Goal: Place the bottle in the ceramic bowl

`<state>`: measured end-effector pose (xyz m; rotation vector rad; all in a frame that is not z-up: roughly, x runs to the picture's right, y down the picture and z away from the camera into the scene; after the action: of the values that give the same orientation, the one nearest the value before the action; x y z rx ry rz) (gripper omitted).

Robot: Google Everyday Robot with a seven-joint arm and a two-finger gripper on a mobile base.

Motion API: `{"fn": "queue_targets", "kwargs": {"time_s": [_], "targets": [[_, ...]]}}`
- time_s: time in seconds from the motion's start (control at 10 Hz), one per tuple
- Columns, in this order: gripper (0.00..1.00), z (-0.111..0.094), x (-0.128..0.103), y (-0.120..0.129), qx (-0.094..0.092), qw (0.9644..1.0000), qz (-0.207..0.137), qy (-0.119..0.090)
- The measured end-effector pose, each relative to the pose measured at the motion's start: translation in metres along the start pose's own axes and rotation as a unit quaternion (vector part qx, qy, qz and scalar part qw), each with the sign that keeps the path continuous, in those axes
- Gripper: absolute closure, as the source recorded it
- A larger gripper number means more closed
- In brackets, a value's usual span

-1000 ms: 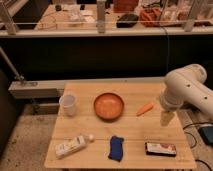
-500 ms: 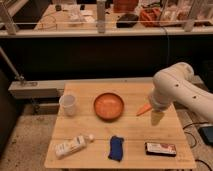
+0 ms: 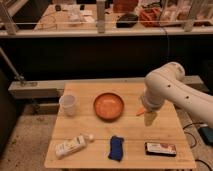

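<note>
Reading from the biggest thing down, we start with the wooden table (image 3: 90, 125), which carries everything. The white arm (image 3: 167, 85) bends in over its right half. The ceramic bowl (image 3: 108, 107) sits empty at the middle of the table, toward the back. The bottle (image 3: 71, 146) lies flat at the front left corner, well apart from the bowl and farther still from the arm.

The gripper (image 3: 149, 119) points down over the right part of the table, just right of the bowl. We take its fingers to be spread apart, with nothing between them. From there the bottle lies to the left and toward the front edge, past the bowl and a blue cloth (image 3: 116, 148).

The bottle's long axis runs from low left to upper right, and its small cap (image 3: 91, 136) faces the gripper's side. In our judgement the coming reach has to cross most of the table, and the fingers will need to close across that slanted axis, not along it.

Against the earlier frames, the arm has swung leftward from the table's right edge. It now partly covers a small orange piece (image 3: 140, 111) that showed whole before. The bottle and bowl have not moved.
</note>
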<state>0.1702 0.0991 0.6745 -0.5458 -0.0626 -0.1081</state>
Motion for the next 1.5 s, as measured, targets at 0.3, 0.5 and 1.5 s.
{"fn": "queue_targets", "kwargs": {"time_s": [0.3, 0.5, 1.5], "targets": [[0.20, 0.000, -0.027, -0.001, -0.001, 0.9996, -0.026, -0.009], [0.20, 0.004, -0.039, 0.000, -0.004, 0.9990, -0.042, -0.013], [0.20, 0.032, -0.129, 0.001, -0.012, 0.9913, -0.126, -0.036]]}}
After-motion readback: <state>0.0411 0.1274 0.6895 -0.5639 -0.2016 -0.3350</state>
